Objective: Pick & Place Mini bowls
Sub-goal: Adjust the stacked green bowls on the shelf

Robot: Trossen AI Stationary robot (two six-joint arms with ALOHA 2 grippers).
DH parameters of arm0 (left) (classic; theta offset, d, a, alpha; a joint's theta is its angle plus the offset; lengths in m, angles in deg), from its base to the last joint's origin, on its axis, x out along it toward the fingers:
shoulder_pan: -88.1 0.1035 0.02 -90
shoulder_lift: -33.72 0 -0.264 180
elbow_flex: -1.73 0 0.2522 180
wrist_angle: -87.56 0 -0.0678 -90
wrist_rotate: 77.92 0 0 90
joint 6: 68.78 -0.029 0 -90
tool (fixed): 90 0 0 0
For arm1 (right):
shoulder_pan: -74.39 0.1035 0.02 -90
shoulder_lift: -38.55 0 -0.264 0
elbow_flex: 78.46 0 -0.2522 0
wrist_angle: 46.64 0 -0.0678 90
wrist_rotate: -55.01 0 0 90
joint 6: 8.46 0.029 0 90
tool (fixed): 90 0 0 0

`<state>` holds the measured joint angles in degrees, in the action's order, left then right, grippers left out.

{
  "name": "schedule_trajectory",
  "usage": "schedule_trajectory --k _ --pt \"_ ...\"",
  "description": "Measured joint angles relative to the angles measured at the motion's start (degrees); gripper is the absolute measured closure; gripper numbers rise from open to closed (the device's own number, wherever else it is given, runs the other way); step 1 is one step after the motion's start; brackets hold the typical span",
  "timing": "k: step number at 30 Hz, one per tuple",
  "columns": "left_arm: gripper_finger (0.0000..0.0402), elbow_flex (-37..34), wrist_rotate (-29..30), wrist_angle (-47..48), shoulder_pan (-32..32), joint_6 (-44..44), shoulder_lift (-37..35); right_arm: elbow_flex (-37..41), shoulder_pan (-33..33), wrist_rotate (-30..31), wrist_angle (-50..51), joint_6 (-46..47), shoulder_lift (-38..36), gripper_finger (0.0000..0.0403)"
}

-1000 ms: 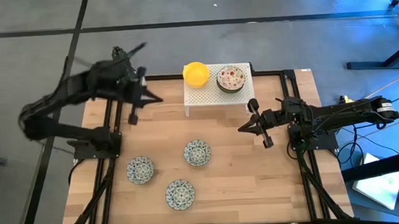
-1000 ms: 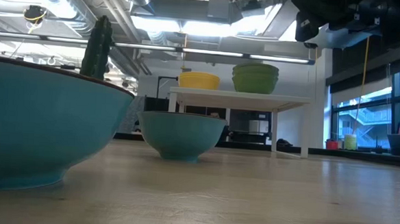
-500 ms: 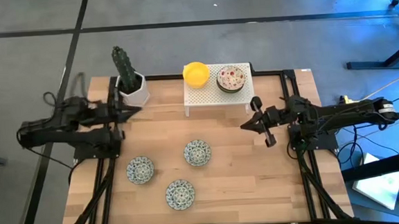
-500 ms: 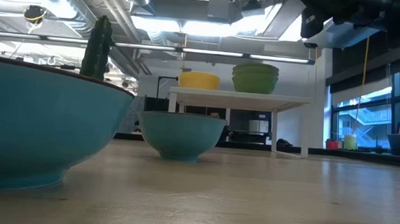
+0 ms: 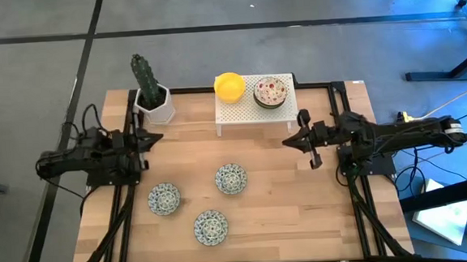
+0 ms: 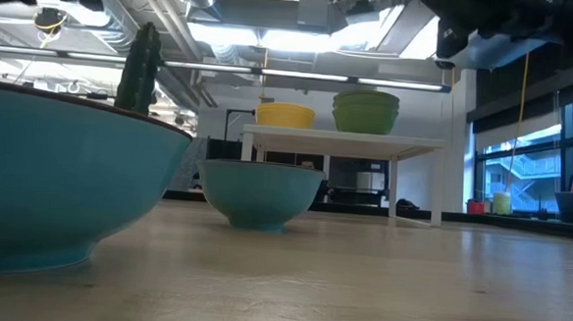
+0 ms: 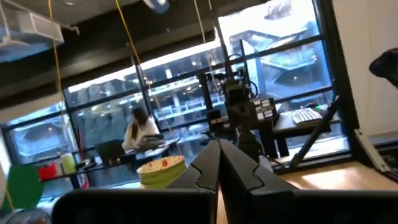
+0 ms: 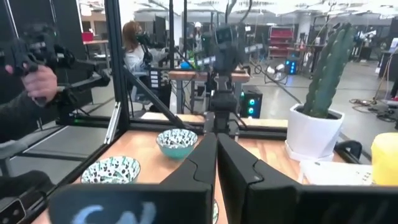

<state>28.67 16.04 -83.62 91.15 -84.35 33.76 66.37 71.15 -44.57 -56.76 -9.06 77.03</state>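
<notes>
Both grippers are being kept closed and empty at this moment, and nothing is being held by either of them. Compared with one second ago, the left gripper [image 5: 154,138] is being seen much lower and drawn back toward its own base at the left edge of the table [image 5: 271,218], where before it was being raised high near the cactus pot [image 5: 155,105]; the pot is now being uncovered just ahead of its fingertips. The right gripper [image 5: 287,141] is also being pulled slightly toward its own side, with little other change. Three patterned mini bowls [image 5: 231,178] are being left on the open wood, well apart from both grippers, between them and nearer the front edge. A yellow bowl [image 5: 230,86] and a floral bowl [image 5: 270,91] are being kept on the white shelf [image 5: 241,114], just beyond the right gripper. Probably the arms are being returned to a rest pose, so it is being judged that either a placing is finished or the next pick is not yet begun.
</notes>
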Motion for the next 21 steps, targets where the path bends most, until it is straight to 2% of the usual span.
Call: schedule_trajectory --k 4,8,16,21 --pt "0.0401 -2.8 1.5 -1.4 0.1 -1.3 0.0 0.0 -0.7 0.0 1.1 -0.5 -4.2 0.0387" --pt "0.0399 -4.9 -0.2 -2.0 0.1 -1.7 0.0 1.5 -0.6 0.4 3.1 -1.1 -7.2 0.0386" --pt "0.0398 -8.3 -1.5 -8.2 0.1 -3.6 0.0 8.8 -0.7 10.8 -0.8 -1.4 -9.4 0.0386" --pt "0.0398 -8.5 -0.6 -8.4 0.1 -3.7 0.0 10.0 -1.0 12.2 -2.4 -1.4 -8.7 0.0386"
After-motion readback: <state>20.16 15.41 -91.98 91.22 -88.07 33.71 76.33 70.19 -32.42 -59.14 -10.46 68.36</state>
